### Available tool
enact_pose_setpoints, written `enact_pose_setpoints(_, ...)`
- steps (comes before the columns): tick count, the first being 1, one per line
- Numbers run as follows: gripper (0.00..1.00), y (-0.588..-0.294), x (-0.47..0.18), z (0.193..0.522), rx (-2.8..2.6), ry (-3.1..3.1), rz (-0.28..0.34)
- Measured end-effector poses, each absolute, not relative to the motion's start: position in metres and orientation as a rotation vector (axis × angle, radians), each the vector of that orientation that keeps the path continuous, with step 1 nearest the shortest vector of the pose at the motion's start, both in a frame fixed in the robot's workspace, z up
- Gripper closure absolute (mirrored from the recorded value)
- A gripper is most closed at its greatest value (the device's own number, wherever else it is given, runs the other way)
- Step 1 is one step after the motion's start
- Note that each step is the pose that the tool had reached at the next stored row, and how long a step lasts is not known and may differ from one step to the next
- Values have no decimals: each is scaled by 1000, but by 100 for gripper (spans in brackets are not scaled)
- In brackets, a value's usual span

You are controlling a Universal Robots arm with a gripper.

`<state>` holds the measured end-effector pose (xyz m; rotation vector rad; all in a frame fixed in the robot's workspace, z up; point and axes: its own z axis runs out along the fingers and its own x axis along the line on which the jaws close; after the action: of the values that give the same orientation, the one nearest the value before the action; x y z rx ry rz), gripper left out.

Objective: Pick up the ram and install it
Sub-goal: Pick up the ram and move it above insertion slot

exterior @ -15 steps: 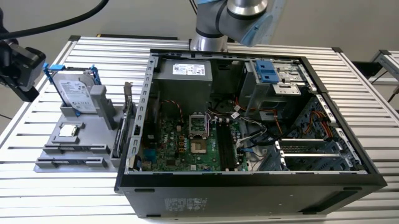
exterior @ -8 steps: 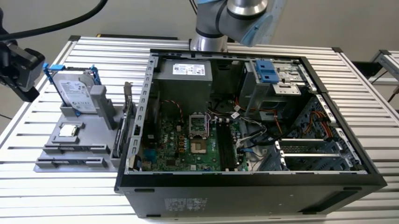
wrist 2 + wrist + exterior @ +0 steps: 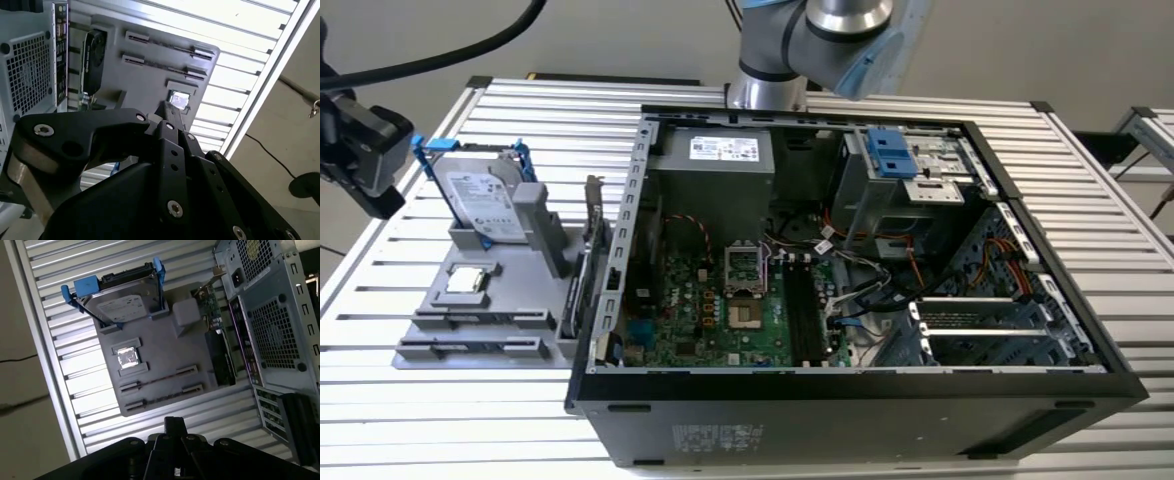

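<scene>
The ram (image 3: 158, 380) shows as a thin dark strip standing on edge between grey clips on the grey tray (image 3: 160, 347); in the second wrist view the ram (image 3: 162, 66) sits just past the CPU chip. My gripper (image 3: 173, 424) hovers off the tray's clip end, apart from it, shut with nothing held. In the second wrist view the gripper (image 3: 168, 108) points toward the tray. In the exterior view my gripper body (image 3: 358, 150) hangs at the far left beyond the tray (image 3: 507, 300). The motherboard's long memory slots (image 3: 803, 312) lie inside the open case.
A silver hard drive in a blue frame (image 3: 122, 297) stands at the tray's other end, with a square CPU chip (image 3: 128, 358) between it and the clips. A graphics card (image 3: 221, 357) stands along the tray beside the case's rear panel (image 3: 272, 325). The slatted table edge (image 3: 45, 365) is close.
</scene>
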<state>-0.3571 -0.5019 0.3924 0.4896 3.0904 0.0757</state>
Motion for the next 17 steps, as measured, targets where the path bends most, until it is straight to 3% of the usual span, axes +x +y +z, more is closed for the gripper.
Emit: enact_pose_setpoints(17,100,-502,-357,392,668,3054,74)
